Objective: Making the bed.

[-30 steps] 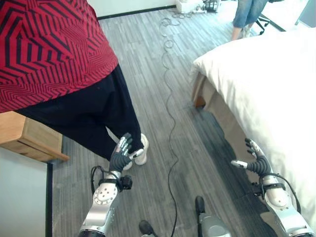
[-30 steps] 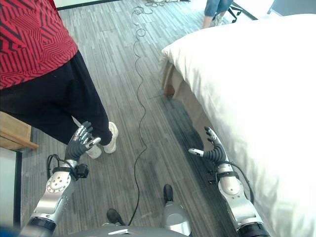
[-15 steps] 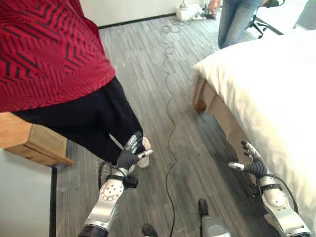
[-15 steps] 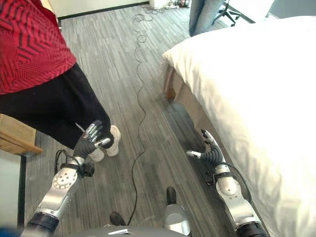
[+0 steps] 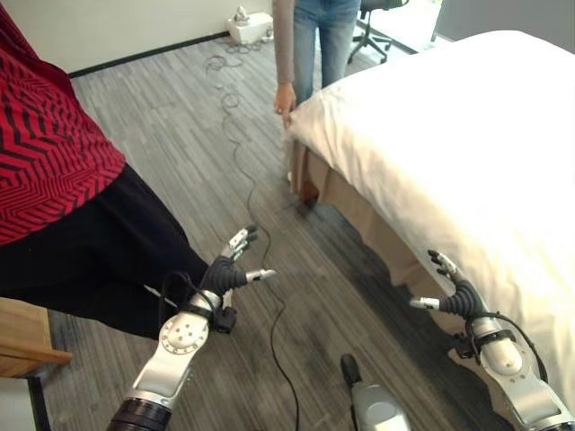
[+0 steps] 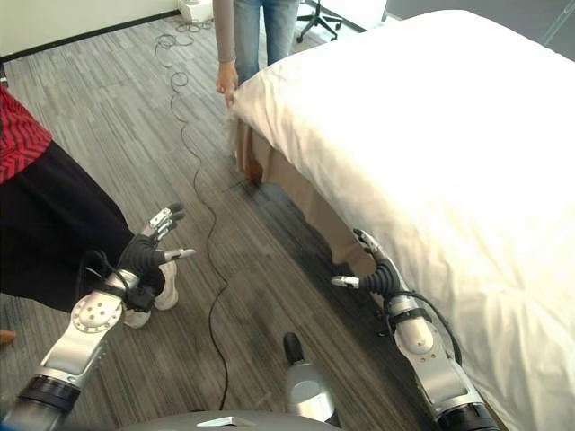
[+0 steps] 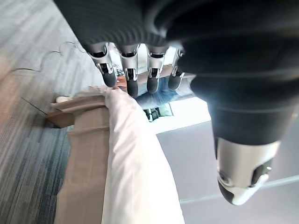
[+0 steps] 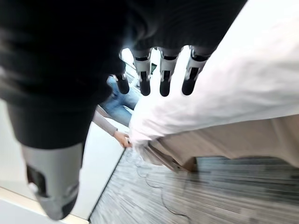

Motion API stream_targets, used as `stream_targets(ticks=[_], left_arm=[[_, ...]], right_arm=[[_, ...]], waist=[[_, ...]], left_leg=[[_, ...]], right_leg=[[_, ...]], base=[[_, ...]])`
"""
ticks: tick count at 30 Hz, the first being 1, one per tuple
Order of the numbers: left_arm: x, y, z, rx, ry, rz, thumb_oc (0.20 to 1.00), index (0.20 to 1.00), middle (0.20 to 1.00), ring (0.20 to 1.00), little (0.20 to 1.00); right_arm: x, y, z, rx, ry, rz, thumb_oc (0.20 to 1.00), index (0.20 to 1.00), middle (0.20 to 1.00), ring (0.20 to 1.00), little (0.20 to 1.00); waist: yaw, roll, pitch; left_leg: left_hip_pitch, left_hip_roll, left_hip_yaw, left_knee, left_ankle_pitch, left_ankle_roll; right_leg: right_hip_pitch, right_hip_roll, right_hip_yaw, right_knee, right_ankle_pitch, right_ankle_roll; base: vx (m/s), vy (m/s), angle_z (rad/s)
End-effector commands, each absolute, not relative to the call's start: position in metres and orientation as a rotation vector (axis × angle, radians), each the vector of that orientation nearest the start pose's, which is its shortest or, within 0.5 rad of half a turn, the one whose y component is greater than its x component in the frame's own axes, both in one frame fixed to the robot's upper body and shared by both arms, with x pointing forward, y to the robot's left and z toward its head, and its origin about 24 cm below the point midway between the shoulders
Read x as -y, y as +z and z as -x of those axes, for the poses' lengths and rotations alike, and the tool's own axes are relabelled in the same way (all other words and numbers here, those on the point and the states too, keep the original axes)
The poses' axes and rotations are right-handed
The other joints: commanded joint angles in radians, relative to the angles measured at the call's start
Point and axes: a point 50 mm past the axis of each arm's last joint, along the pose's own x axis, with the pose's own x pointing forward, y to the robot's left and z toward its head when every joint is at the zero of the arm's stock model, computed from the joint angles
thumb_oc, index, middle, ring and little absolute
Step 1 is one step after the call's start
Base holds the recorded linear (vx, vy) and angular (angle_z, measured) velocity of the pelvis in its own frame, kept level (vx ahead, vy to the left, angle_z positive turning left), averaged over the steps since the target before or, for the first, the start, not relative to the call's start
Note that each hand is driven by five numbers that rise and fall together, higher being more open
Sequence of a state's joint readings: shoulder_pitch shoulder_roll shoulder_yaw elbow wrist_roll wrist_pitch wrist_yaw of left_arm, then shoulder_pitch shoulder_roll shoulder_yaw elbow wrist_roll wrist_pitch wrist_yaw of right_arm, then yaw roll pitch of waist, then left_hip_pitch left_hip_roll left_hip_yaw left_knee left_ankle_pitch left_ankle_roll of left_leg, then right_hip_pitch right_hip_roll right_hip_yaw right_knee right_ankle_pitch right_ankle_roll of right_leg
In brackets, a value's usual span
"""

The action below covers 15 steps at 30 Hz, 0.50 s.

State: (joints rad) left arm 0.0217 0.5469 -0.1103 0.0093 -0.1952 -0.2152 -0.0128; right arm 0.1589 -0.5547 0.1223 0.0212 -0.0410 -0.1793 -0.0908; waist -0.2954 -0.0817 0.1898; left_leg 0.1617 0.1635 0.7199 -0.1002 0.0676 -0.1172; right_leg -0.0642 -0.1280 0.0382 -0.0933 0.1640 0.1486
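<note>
The bed fills the right side, under a smooth white duvet [image 5: 467, 144] that hangs over a beige base [image 5: 373, 238]. My right hand [image 5: 455, 299] hovers low beside the near edge of the bed, a little apart from the duvet, fingers straight and open; its fingers [image 8: 163, 77] hold nothing. Out over the floor to the left of the bed, my left hand [image 5: 221, 276] is also open and empty, with its fingers [image 7: 127, 77] straight toward the bed's far corner.
A person in jeans [image 5: 319, 40] stands at the bed's far corner, one hand [image 5: 286, 97] by the duvet. Another person in a red top and black trousers [image 5: 63, 206] stands close on my left. A wooden piece of furniture [image 5: 18, 337] sits lower left, an office chair [image 5: 373, 31] far back.
The camera has swung toward the bed, so more of the duvet shows. The person in jeans has come to the bed's far corner. Both hands stay open.
</note>
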Motion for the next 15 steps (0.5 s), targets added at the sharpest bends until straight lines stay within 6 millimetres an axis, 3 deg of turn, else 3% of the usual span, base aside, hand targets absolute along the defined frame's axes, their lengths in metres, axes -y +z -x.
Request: stream_targets(ticks=[1,5,15], left_arm=[[-0.227,0.086,-0.245,0.221,-0.146,-0.308,1.0,1.0,1.0,1.0,1.0],[-0.233,0.086,-0.246,0.213,-0.11,-0.295,1.0,1.0,1.0,1.0,1.0],[-0.231,0.078,-0.244,0.185,-0.108,-0.267,1.0,1.0,1.0,1.0,1.0]], right_arm=[[0.23,0.068,-0.235,0.151,0.067,0.603,1.0,1.0,1.0,1.0,1.0],[0.241,0.075,-0.234,0.16,0.028,0.634,1.0,1.0,1.0,1.0,1.0],[0.267,0.055,-0.219,0.065,-0.132,0.528,1.0,1.0,1.0,1.0,1.0]], waist=[[0.0,-0.013,0.001],[-0.023,-0.029,-0.02],[-0.038,-0.037,-0.036]], left_leg=[[-0.011,0.018,-0.075,0.037,-0.069,0.029],[-0.013,0.031,-0.063,0.037,-0.066,0.026],[-0.009,0.043,-0.049,0.037,-0.065,0.024]], right_leg=[[-0.03,-0.065,-0.063,0.125,-0.049,0.083],[-0.032,-0.052,-0.061,0.122,-0.036,0.086],[-0.034,-0.039,-0.06,0.118,-0.027,0.089]], base=[[0.0,0.0,0.0],[0.0,0.0,0.0],[0.0,-0.001,0.0]])
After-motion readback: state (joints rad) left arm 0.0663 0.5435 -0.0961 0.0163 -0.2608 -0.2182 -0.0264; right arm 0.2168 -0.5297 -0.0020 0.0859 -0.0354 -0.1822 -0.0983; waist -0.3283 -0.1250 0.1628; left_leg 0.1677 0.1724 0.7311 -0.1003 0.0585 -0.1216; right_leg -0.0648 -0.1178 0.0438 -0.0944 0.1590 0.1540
